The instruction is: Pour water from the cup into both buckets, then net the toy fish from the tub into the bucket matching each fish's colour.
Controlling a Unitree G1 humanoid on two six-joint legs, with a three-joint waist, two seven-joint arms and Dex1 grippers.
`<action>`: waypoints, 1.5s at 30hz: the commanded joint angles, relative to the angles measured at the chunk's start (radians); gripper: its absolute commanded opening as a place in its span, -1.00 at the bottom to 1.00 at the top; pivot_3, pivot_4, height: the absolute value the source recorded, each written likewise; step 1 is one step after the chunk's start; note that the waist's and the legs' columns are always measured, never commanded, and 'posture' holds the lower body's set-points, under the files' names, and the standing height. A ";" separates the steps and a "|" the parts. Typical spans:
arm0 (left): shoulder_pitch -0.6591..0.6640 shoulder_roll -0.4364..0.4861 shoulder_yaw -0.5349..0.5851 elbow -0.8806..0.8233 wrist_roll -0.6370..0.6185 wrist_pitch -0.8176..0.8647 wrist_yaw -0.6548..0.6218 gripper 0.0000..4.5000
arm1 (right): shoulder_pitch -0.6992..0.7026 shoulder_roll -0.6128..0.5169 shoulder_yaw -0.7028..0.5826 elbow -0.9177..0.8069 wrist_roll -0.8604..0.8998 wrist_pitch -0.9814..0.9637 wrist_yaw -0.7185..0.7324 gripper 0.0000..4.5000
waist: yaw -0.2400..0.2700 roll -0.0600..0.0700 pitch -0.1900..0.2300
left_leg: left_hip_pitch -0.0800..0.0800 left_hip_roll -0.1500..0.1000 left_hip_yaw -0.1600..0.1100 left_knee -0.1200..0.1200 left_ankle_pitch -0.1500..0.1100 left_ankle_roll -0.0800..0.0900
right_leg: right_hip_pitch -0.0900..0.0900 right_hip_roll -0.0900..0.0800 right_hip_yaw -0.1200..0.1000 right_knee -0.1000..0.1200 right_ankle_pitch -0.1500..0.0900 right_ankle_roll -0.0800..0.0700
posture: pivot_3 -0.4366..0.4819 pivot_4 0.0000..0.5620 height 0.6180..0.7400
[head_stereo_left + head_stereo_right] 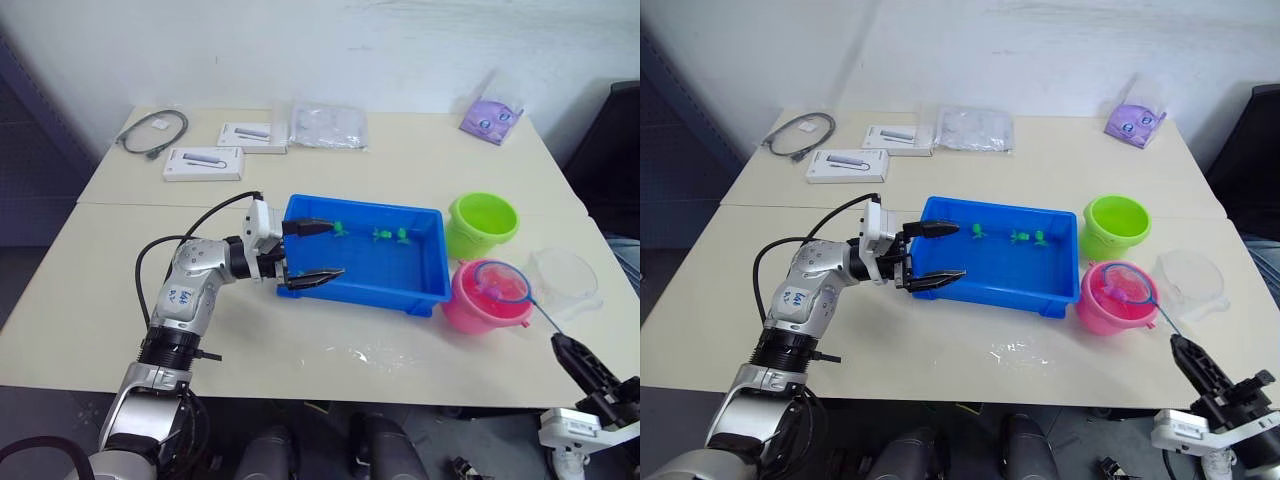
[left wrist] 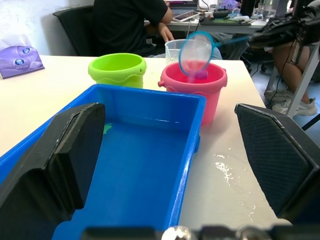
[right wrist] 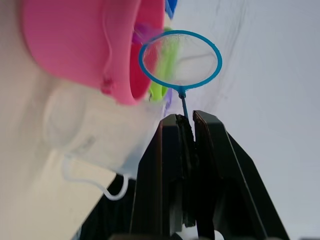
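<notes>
Hovering over the pink bucket point(image 1: 487, 298), the net point(image 1: 501, 283) is pinched by the right end effector point(image 1: 568, 352); the left end effector point(image 1: 313, 250), spread, straddles the tub point(image 1: 366, 287) wall.

This looks like an office or a lab room. Two plain cream work tables point(image 1: 420, 170) stand pushed together by a white wall point(image 1: 400, 40). Behind them, a person in a black shirt point(image 2: 127, 22) sits in a black office chair point(image 2: 75, 27) at another desk point(image 2: 220, 25) covered with small things.
</notes>
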 commanded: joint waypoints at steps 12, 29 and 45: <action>0.005 0.030 0.028 -0.034 -0.007 0.002 -0.003 0.98 | -0.015 -0.078 0.155 -0.140 0.749 0.023 0.340 -1.00 | -0.010 -0.001 0.000 | 0.001 0.001 0.000 -0.001 0.000 0.000 | 0.000 0.001 0.000 0.001 0.000 0.000 | -0.05 -0.47 1.00; 0.186 0.246 0.293 -0.079 -0.076 0.105 0.090 0.98 | -0.961 -0.243 0.714 -0.309 1.856 1.332 0.503 -1.00 | 0.000 -0.002 0.001 | -0.003 0.002 -0.006 0.001 0.000 0.001 | -0.002 -0.004 -0.006 0.000 0.000 -0.001 | -0.05 -0.47 1.00; 0.287 0.282 0.301 -0.214 -0.070 0.141 0.152 0.98 | -1.447 0.051 1.063 0.137 1.403 1.462 0.728 -1.00 | -0.005 -0.002 0.001 | -0.017 0.001 -0.007 0.002 0.000 0.001 | -0.012 -0.003 -0.010 0.001 0.001 0.001 | -0.05 -0.47 1.00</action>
